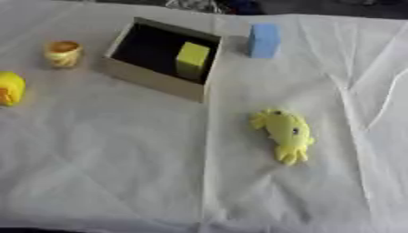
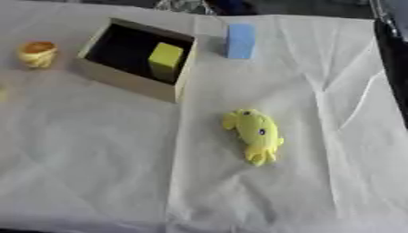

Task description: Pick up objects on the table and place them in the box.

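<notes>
White creased cloth (image 1: 119, 173) covering table.

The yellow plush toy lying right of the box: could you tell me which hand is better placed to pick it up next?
Probably the right. Neither hand is in view, so this rests on layout alone: the yellow plush toy lies right of the table's middle, below and right of the box, and the right arm comes in from that side.

— What fills the frame?
— A counter (image 1: 119, 173) under a white, creased cloth (image 2: 350, 113), with folds running down the middle and across the right side.
— And beyond it?
— A dark strip (image 1: 334, 7) along the top edge, and in the right eye view a dark band (image 2: 392, 54) down the upper right. Light is soft and even.
</notes>
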Available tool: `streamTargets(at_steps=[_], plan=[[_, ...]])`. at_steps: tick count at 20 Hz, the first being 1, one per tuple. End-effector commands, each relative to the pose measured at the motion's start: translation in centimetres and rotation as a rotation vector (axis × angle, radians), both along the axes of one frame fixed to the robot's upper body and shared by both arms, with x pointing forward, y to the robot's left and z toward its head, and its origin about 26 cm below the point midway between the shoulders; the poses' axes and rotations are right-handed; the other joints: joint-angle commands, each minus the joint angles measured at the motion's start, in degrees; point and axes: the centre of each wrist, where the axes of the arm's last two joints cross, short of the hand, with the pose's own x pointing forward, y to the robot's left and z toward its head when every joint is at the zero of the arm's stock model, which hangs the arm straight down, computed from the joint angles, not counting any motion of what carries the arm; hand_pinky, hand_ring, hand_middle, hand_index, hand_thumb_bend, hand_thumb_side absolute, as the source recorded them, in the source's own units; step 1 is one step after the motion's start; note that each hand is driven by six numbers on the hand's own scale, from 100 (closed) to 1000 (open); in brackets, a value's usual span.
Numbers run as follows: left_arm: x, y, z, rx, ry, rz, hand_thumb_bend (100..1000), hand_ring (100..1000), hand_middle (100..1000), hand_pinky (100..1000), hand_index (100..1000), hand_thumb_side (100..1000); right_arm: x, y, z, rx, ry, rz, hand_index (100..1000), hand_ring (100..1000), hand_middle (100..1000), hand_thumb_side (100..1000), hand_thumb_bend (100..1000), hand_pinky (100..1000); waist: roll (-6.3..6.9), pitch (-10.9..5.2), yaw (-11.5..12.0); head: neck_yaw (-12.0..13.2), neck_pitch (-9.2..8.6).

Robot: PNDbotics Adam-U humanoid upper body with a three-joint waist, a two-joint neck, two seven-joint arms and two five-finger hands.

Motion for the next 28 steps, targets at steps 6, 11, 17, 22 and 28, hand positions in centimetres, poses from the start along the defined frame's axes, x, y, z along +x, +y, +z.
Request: streamTargets(at_steps=[6,11,17,22,28], plan=[[-0.3,0.2,1.1,0.044,-0.018,-0.015,100,834,767,786,853,598,6.0,0.0,0.5,-0.271,0.15,-0.195,889,883,801,547,100,836,-0.79,-1.72,0.8,-1.51,0.21],[-0.2,0.2,1.3,0.053,-0.02,-0.023,100,835,768,786,852,598,8.2,0.8,-0.2,-0.458,0.284,-0.156,923,929,857,535,100,855,-1.22,-1.55,1.11,-2.35,0.21],[-0.1,0.1,1.5,0.058,-0.022,-0.031,100,835,768,785,852,598,9.0,1.3,-1.2,-0.66,0.398,-0.102,932,944,883,477,100,863,-1.35,-1.29,1.11,-2.85,0.21],[0.0,0.0,1.7,0.064,-0.027,-0.038,100,835,768,785,852,594,9.5,1.8,-2.5,-0.802,0.502,-0.055,953,958,907,420,100,877,-1.27,-1.23,1.05,-3.19,0.21],[0.0,-0.1,1.8,0.068,-0.029,-0.046,100,836,768,785,851,594,9.8,2.8,-2.9,-0.852,0.567,0.014,957,966,906,272,150,887,-1.17,-1.24,1.0,-3.23,0.21]])
